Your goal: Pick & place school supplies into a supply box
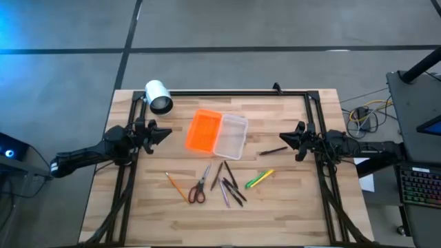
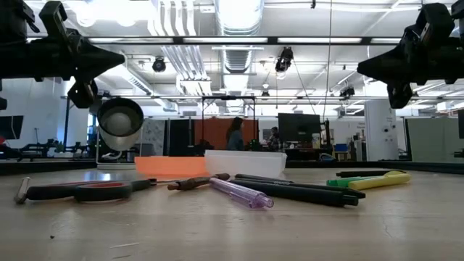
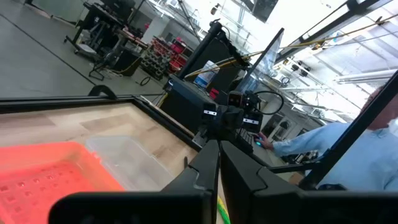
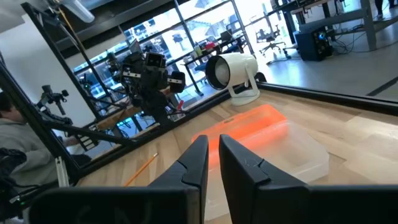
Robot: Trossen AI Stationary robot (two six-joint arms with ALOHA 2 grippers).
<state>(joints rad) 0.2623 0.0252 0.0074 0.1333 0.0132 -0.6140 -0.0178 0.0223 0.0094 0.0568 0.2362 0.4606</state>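
Orange-lidded supply box (image 1: 217, 133) lying open between the two pincers, nearer the left pincer (image 1: 164, 133) than the right pincer (image 1: 285, 138), long axis running across the line between them, slightly tilted; lid half toward the left pincer, clear tray half toward the right, nothing visible inside either. Both pincers raised above the table (image 1: 296, 200), fingers narrowed almost to touching, holding nothing. One pair of red-handled scissors (image 1: 199, 187) lying closed, handles away from the box, blades aimed toward it. One orange pencil (image 1: 176, 186) slanting on the left-pincer side of the scissors. One green and one yellow highlighter (image 1: 259, 179) slanting on the right-pincer side. About five thin dark pens (image 1: 229, 184) fanned between scissors and highlighters, exact count hard to tell. One more dark pen (image 1: 273, 150) just short of the right pincer, pointing at it. White cylinder (image 1: 158, 96) beyond the left pincer.
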